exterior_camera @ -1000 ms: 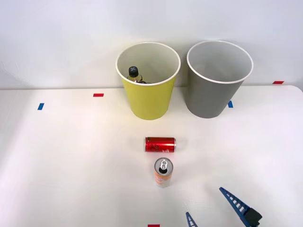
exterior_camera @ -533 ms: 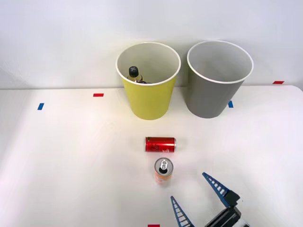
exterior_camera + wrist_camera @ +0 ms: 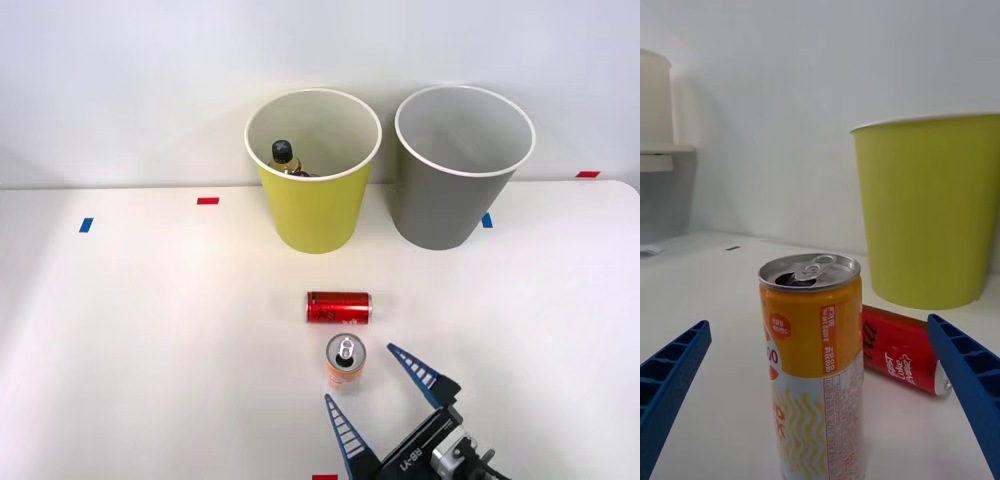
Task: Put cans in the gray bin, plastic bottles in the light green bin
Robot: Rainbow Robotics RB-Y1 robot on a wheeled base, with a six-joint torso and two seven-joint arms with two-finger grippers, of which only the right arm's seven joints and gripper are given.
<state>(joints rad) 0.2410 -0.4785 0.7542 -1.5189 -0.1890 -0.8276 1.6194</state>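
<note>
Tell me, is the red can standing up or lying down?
Lying down. The red can rests on its side on the table, behind the upright orange can.

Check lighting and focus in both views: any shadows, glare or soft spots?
Front view: even, soft light; faint shadows under the light green bin and gray bin; no glare. Right wrist view: orange can sharp, lettering legible, mild sheen on its top; the claw fingers at the corners look soft.

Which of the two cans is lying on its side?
The red can, lying nearer the bins; the orange and white can stands upright before the open right gripper.
</note>
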